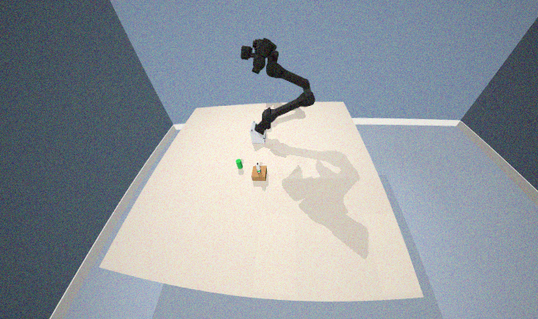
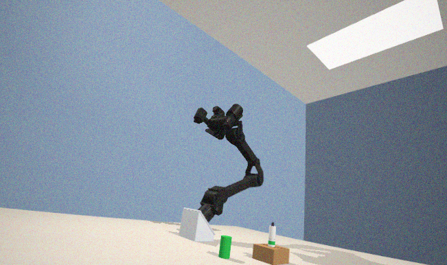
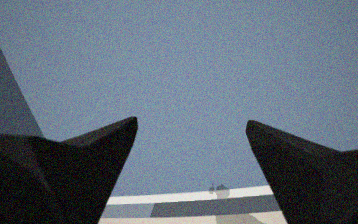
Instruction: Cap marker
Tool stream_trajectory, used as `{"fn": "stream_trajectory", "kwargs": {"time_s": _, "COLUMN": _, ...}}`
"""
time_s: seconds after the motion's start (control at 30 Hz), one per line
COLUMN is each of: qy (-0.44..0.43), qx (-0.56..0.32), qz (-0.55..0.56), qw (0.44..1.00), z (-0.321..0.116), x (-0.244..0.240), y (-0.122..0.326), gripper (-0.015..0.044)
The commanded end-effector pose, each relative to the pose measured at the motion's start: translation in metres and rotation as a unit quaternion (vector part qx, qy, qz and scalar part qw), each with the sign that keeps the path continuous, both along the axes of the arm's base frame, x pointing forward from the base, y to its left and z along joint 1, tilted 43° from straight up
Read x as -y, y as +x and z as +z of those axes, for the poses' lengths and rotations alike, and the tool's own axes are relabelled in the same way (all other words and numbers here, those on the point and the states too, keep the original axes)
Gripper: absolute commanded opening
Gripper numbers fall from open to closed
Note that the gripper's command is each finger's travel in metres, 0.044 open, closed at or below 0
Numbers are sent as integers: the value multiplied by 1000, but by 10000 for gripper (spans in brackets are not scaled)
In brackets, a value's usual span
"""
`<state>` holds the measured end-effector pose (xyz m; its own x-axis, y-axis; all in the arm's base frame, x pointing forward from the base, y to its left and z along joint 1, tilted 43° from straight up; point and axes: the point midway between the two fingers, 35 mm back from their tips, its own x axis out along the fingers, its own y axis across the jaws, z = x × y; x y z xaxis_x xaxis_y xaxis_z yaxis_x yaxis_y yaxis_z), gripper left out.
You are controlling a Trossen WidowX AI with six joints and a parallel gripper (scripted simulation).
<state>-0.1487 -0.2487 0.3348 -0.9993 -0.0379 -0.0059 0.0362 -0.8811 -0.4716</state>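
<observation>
The green cap (image 1: 239,164) (image 2: 225,247) stands upright and loose on the table (image 1: 216,231) (image 2: 90,240). It is to the left of the holder block in the top and exterior views, apart from it. The white marker (image 1: 258,167) (image 2: 272,235) stands upright in the brown holder block (image 1: 259,177) (image 2: 263,254), its dark tip up and bare, with a green band low on its body. My gripper (image 3: 191,124) is open, with nothing between its fingertips. It is raised high above the table, far from cap and marker. The wrist view shows neither of them.
The arm's pale wedge-shaped base (image 1: 258,137) (image 2: 195,226) stands behind the cap and the holder block. The dark arm (image 1: 288,112) (image 2: 242,187) rises from it, bending out to the right and back left at the top. The arm's shadow falls on the table right of the block.
</observation>
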Motion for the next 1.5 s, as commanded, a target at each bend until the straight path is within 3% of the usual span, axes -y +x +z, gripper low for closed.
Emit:
{"fn": "stream_trajectory", "kwargs": {"time_s": 0.0, "qy": 6, "qx": 1, "qz": 5, "qw": 1000, "z": -1, "x": 2, "y": 1, "gripper": 374}}
{"fn": "stream_trajectory", "kwargs": {"time_s": 0.17, "qy": 169, "qx": 12, "qz": 144, "qw": 975, "z": -31, "x": 60, "y": 29, "gripper": 246}}
{"fn": "stream_trajectory", "kwargs": {"time_s": 0.37, "qy": 378, "qx": 15, "qz": 325, "qw": 867, "z": -89, "x": 119, "y": 89, "gripper": 246}}
{"fn": "stream_trajectory", "kwargs": {"time_s": 0.57, "qy": 547, "qx": 9, "qz": 479, "qw": 686, "z": -158, "x": 141, "y": 162, "gripper": 246}}
{"fn": "stream_trajectory", "kwargs": {"time_s": 0.77, "qy": 663, "qx": 5, "qz": 599, "qw": 450, "z": -227, "x": 123, "y": 238, "gripper": 246}}
{"fn": "stream_trajectory", "kwargs": {"time_s": 1.0, "qy": 712, "qx": 16, "qz": 688, "qw": 141, "z": -290, "x": 60, "y": 314, "gripper": 246}}
{"fn": "stream_trajectory", "kwargs": {"time_s": 1.23, "qy": 666, "qx": 61, "qz": 726, "qw": -161, "z": -321, "x": -32, "y": 372, "gripper": 246}}
{"fn": "stream_trajectory", "kwargs": {"time_s": 1.37, "qy": 605, "qx": 106, "qz": 729, "qw": -303, "z": -324, "x": -85, "y": 395, "gripper": 246}}
{"fn": "stream_trajectory", "kwargs": {"time_s": 1.47, "qy": 580, "qx": 125, "qz": 728, "qw": -344, "z": -322, "x": -102, "y": 401, "gripper": 246}}
